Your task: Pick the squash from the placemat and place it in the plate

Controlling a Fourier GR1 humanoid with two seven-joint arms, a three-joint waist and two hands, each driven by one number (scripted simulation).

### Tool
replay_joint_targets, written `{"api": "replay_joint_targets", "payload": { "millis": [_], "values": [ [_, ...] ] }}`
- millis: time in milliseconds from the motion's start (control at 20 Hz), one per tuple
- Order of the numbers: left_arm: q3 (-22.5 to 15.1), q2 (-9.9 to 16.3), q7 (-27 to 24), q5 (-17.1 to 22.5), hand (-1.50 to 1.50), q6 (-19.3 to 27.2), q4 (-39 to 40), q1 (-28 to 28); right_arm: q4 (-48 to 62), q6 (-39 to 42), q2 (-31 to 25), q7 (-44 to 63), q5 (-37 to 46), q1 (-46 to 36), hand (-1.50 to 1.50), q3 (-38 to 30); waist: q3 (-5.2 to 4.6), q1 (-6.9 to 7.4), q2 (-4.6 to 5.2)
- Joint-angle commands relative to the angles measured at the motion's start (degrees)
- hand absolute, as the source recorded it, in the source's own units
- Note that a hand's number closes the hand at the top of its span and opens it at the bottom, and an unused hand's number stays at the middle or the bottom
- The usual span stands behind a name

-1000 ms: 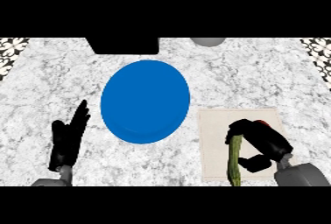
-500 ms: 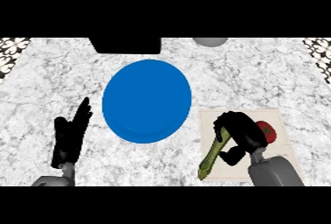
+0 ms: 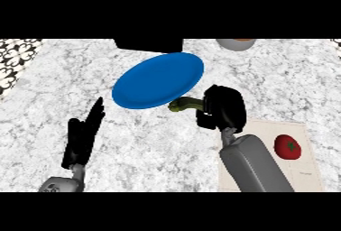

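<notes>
Right hand (image 3: 222, 108) curled round the squash (image 3: 184, 104) — green tip poking out just beside the blue plate (image 3: 158, 80) rim, off the placemat (image 3: 303, 169). Carry further over plate centre, lower, then uncurl. Left hand (image 3: 83, 135) open, resting on the tabletop (image 3: 279, 81).

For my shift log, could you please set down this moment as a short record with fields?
squash: green squash held above the counter, its free end at the blue plate's near edge
right hand: right hand curled round the squash, beside the plate
left hand: left hand open, resting at lower left, fingers straight
plate: blue plate on the marble counter, nothing on it
placemat: placemat at lower right, a red tomato lying on it
task stage: squash off the placemat, not yet in the plate
</notes>
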Motion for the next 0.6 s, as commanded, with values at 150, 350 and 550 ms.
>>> {"api": "replay_joint_targets", "payload": {
  "millis": [150, 350, 550],
  "values": [
    [-1.23, -0.81, 0.8, -0.35, 0.0, -0.66, 1.2, -2.3, 2.41, -9.85, 0.89, 23.8, 9.51, -15.98, 1.5, 4.2, -0.12, 2.13, -0.22],
    [-1.23, -0.65, 0.52, -0.22, 0.0, -1.28, 2.06, -2.74, 7.46, -11.22, 0.91, 36.33, 15.63, -23.68, 1.5, 6.58, -0.12, 2.6, 0.19],
    [-1.1, -0.99, 0.23, -0.71, 0.0, -0.65, 2.85, -3.42, 10.49, -11.33, 0.9, 45.42, 16.08, -27.62, 1.5, 7.5, -0.01, 2.24, 0.25]
  ]
}}
